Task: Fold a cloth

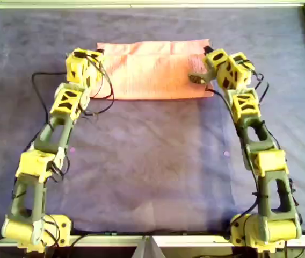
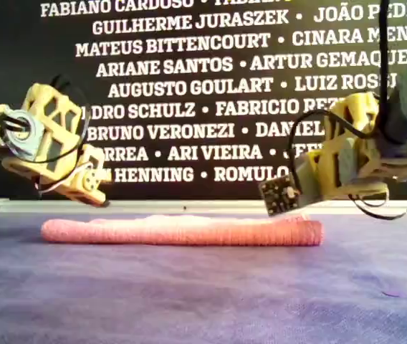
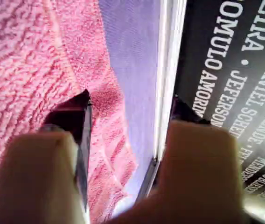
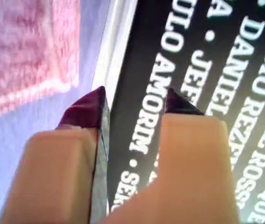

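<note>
Cloth (image 1: 152, 70) folded, between both open pincers, ungripped.

My work surface is a dark purple-blue sheet (image 1: 152, 161), faintly creased. A pale metal frame (image 1: 142, 4) borders it at 12 o'clock in the overhead view. Behind stands a black banner (image 2: 211, 86) printed with white names.

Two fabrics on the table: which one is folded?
The salmon-pink cloth, doubled into a strip with a layered edge. The large purple sheet beneath lies flat. Left gripper and right gripper are both open, holding nothing.
</note>
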